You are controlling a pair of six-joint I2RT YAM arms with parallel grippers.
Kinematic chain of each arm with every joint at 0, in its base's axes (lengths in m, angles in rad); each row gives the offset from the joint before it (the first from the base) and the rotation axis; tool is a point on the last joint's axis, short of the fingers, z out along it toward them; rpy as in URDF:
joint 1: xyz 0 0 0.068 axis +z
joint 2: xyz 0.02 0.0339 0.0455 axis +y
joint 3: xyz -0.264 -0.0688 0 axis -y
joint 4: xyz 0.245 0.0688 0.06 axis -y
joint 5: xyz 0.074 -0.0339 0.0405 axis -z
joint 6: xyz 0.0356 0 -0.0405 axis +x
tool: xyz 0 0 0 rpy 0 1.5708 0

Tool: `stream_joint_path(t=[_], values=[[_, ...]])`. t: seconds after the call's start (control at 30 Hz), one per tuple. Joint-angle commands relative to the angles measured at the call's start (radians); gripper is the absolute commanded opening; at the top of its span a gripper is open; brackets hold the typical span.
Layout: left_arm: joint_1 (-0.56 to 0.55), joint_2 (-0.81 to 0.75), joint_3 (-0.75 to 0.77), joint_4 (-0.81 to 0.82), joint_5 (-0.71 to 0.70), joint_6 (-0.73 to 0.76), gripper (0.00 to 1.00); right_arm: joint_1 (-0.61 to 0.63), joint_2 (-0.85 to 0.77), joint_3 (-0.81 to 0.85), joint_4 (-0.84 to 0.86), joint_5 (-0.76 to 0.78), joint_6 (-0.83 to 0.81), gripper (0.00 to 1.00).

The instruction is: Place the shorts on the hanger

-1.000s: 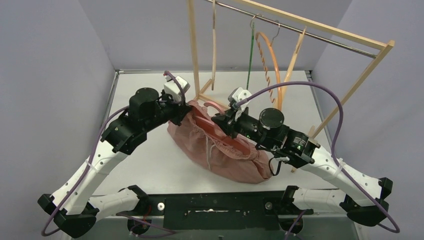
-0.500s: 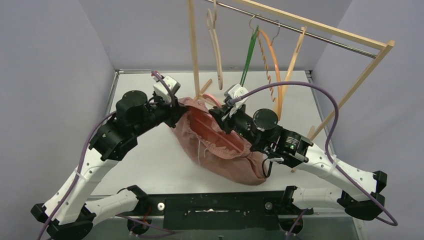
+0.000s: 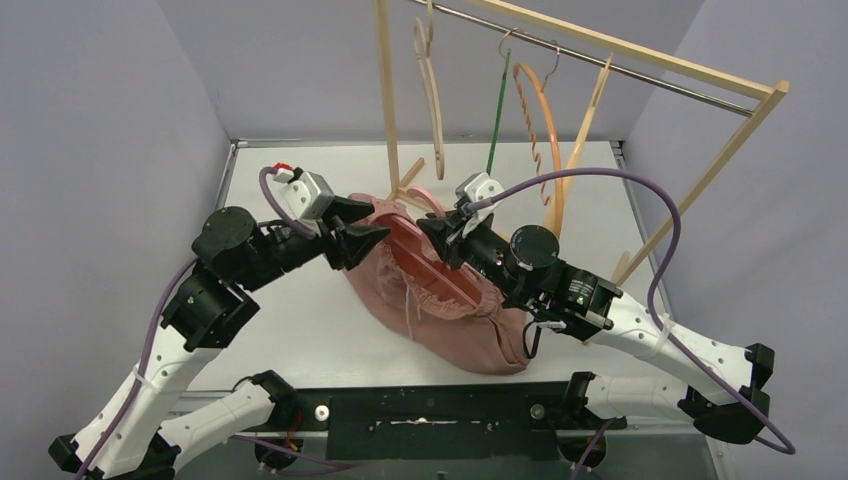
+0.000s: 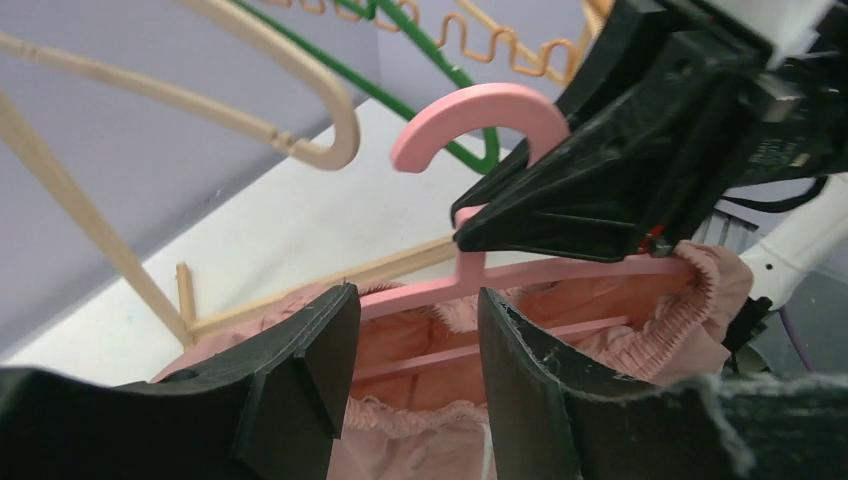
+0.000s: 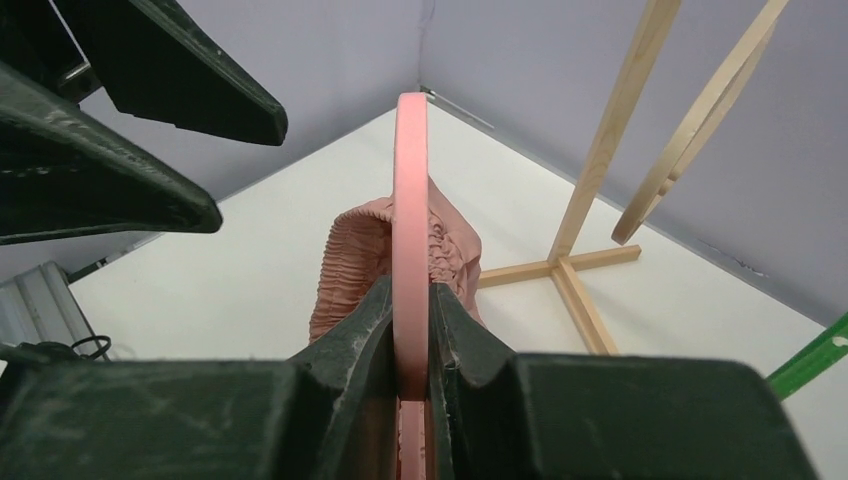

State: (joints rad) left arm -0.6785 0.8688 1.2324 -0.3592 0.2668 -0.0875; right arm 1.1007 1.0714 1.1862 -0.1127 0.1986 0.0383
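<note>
1. Currently the salmon shorts (image 3: 470,335) hang from the pink hanger above the white table (image 3: 290,330), waist opening facing up. The pink hanger (image 4: 480,105) sits partly inside that opening, with its hook poking out toward the wooden rack (image 3: 388,110).
2. The right gripper (image 5: 410,292) is clamped on the pink hanger's neck, just below the hook. The left gripper (image 4: 412,300) has its fingers apart and holds nothing. It hovers just beside the waistband.
3. Risk: nothing pins the cloth. In the left wrist view, the gathered waistband wraps one end of the hanger, while the other end is hidden behind a finger. If the hanger moves now, the floppy shorts could slide off the uncovered end.
4. Risk: the hanger is thin and pinched at a single spot, so the weight of the cloth could swing it in the jaws.
5. Risk: the two grippers are very near each other, so a closing reach by the left could knock the right or push the hanger.
6. Count: one pair of shorts, one pink hanger, two grippers, one rack. On the rail hang one green hanger (image 3: 497,110), one orange hanger (image 3: 542,125), and what appear to be two beige hangers (image 3: 431,95).
</note>
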Motion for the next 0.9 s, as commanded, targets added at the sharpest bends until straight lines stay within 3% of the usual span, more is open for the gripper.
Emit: stream_joint_path(t=[0.0,0.27,0.73,0.87], values=[[0.001,-0.006,-0.01,0.16,0.151,0.098,0.46,0.002,-0.015,0.012,0.184,-0.013,0.014,0.0],[0.002,0.012,-0.061,0.223,0.183,0.187,0.47,0.004,0.0,0.005,0.256,-0.028,0.037,0.0],[0.0,0.047,-0.214,0.477,0.123,0.224,0.49,0.026,0.074,0.02,0.362,0.019,0.093,0.0],[0.0,0.038,-0.246,0.505,0.095,0.233,0.39,0.032,0.084,0.016,0.386,0.031,0.099,0.0]])
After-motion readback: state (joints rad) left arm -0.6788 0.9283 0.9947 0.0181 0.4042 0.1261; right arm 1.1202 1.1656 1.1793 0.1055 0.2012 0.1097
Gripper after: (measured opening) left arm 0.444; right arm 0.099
